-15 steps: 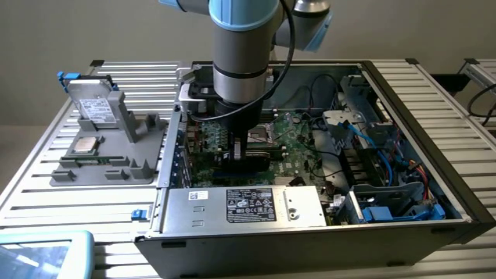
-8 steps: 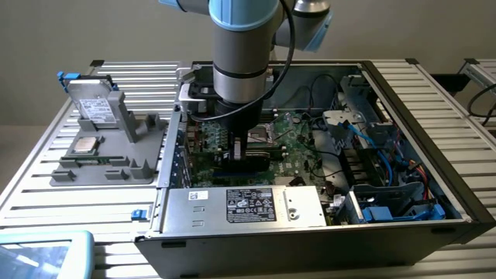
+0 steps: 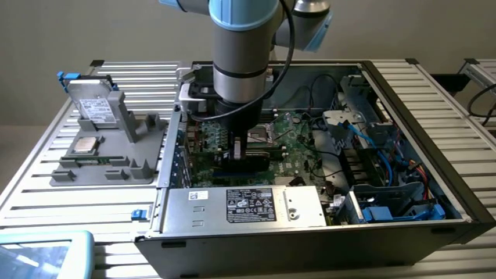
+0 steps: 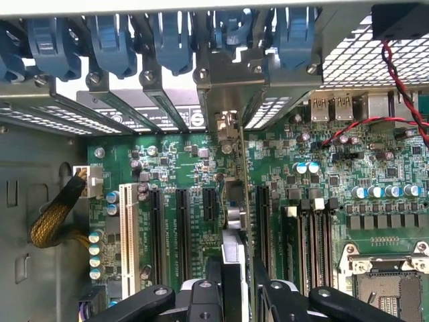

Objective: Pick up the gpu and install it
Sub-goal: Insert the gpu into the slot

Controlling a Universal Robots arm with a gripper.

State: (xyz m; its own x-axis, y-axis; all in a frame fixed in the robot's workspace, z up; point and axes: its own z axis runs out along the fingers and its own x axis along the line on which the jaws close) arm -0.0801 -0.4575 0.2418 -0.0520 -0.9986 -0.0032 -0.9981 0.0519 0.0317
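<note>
My gripper [image 3: 238,150] reaches down into the open computer case [image 3: 434,116], low over the green motherboard [image 3: 291,148]. In the wrist view the gripper [image 4: 236,292] is shut on the gpu [image 4: 234,231], a thin card seen edge-on between the two black fingers [image 4: 201,298]. The card stands upright along a line between two black expansion slots [image 4: 182,225]. Its silver end bracket [image 4: 226,84] meets the case's rear slot openings under the blue clips [image 4: 174,40]. Whether its edge sits in a slot I cannot tell.
A silver power supply [image 3: 248,204] lies along the case's near side. Blue drive bays and cables [image 3: 387,197] crowd the exterior view's right. A grey tray [image 3: 108,171] outside holds a hard drive [image 3: 97,107] and a processor [image 3: 83,145]. A processor socket [image 4: 389,285] and yellow braided cable [image 4: 53,221] flank the slots.
</note>
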